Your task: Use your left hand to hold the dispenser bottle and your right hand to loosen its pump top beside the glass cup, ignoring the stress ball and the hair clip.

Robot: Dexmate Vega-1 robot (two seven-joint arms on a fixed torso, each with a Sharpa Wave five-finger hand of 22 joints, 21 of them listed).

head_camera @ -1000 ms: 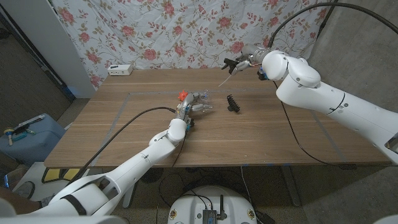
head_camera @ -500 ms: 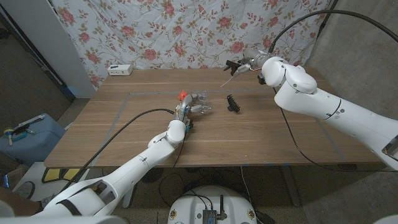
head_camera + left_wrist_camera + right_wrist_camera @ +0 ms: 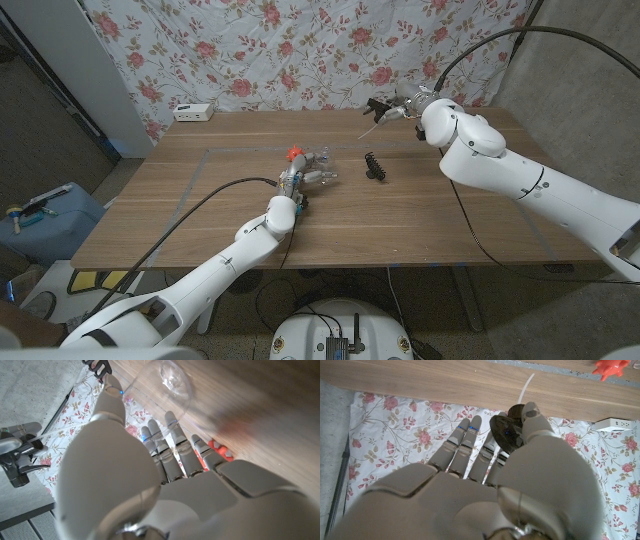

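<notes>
Two hands were at work. Left hand (image 3: 300,176) gripped the dispenser bottle (image 3: 318,166) beside the stress ball (image 3: 294,153); right of the bottle lay the hair clip (image 3: 375,166); farther right, right hand (image 3: 395,105) pinched the freed pump top (image 3: 506,430). Loosening judged done.

Brown wood-grain table (image 3: 200,215). Behind it, a white cloth (image 3: 300,50) with pink roses and green leaves. A red-orange spiky stress ball (image 3: 294,153) sits by the clear dispenser bottle (image 3: 322,158). Black hair clip (image 3: 375,166). White power strip (image 3: 193,112) at the back. Both arms glossy white, cables black.
</notes>
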